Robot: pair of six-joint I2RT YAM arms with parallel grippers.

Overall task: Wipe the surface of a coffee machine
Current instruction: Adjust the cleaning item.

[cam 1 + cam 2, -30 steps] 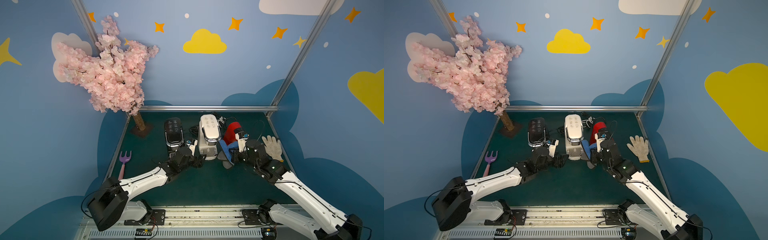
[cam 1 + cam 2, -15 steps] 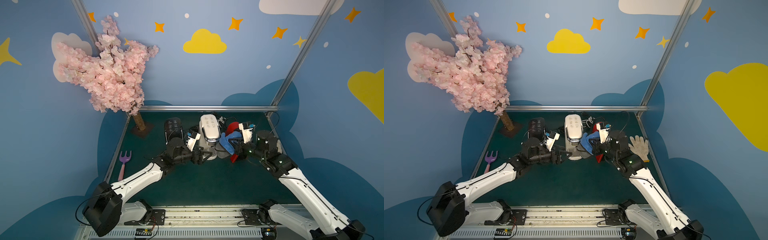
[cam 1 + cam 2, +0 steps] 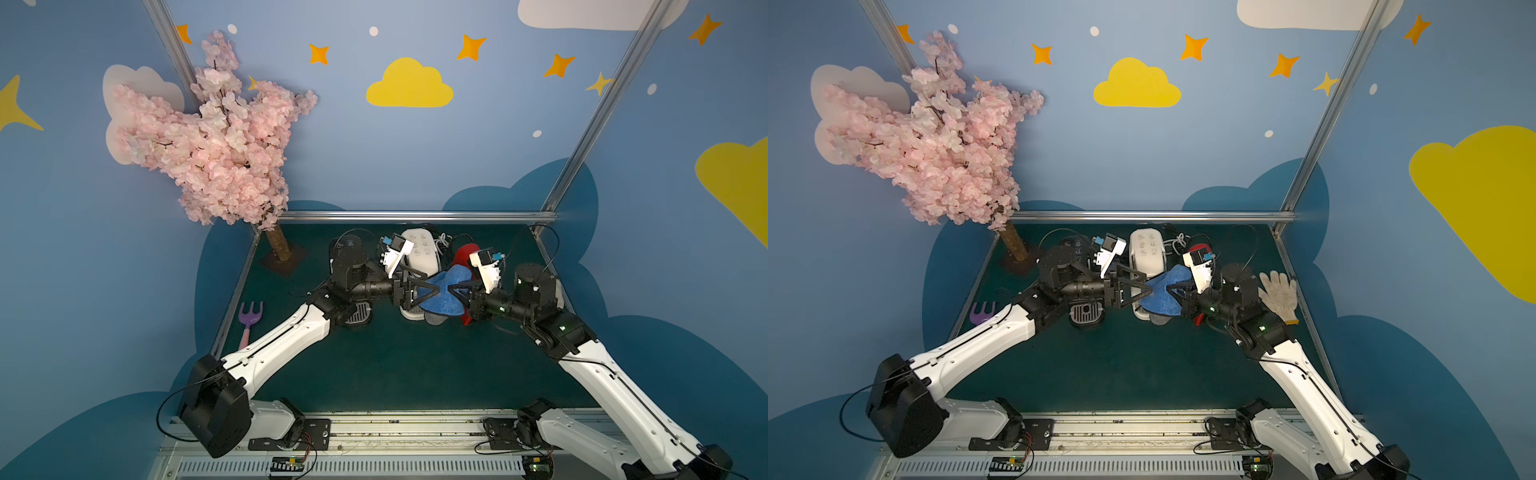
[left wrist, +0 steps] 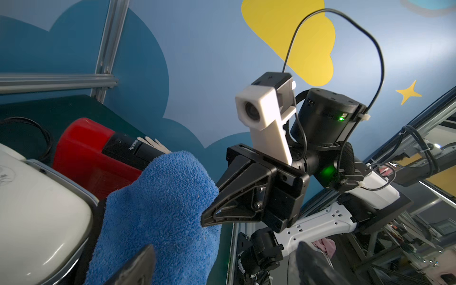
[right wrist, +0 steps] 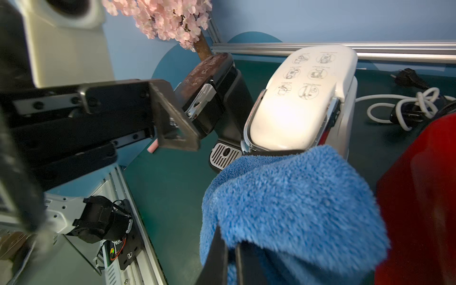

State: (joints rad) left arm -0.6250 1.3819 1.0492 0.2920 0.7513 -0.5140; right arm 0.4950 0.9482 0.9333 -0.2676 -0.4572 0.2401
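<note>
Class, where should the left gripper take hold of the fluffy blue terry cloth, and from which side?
Grip the blue cloth at its loose bunched end nearest the open left gripper, coming level from the robot's left: the right gripper pinches the opposite end.

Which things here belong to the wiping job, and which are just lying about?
In use: coffee machine, blue cloth, right gripper pinching the cloth, left gripper open beside it.
Lying about: black machine, red machine, white glove, purple rake, blossom tree.
</note>
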